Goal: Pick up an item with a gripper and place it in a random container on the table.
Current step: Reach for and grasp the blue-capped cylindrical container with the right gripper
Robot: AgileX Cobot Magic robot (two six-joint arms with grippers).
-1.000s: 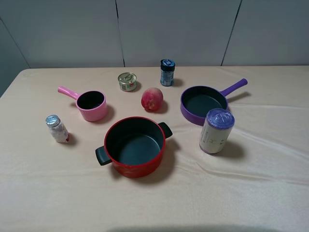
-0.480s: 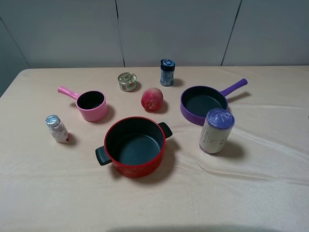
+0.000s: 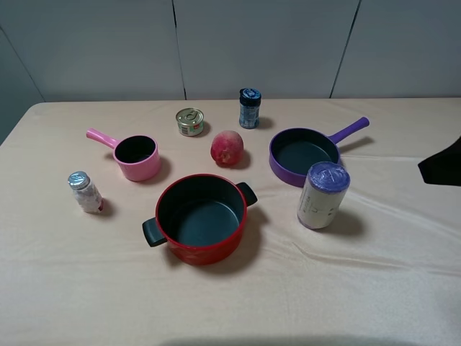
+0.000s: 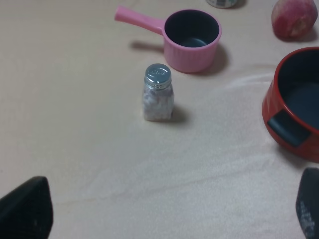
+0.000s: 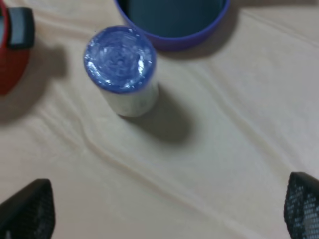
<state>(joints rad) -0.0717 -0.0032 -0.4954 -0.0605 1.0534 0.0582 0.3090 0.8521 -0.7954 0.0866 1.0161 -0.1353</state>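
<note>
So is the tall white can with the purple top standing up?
Upright: the cream-white canister rests on its base, purple top uppermost.

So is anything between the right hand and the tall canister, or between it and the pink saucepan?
Nothing visible between the right hand and the canister. Toward the pink saucepan, the red pot and peach flank that line.

Of the right end effector (image 5: 169, 211) only fingertips (image 5: 27, 209) show, cut off by edges.

The right gripper (image 5: 164, 209) hovers at the tabletop's right edge, jaws spread wide; the left gripper (image 4: 167, 209) likewise gapes.
</note>
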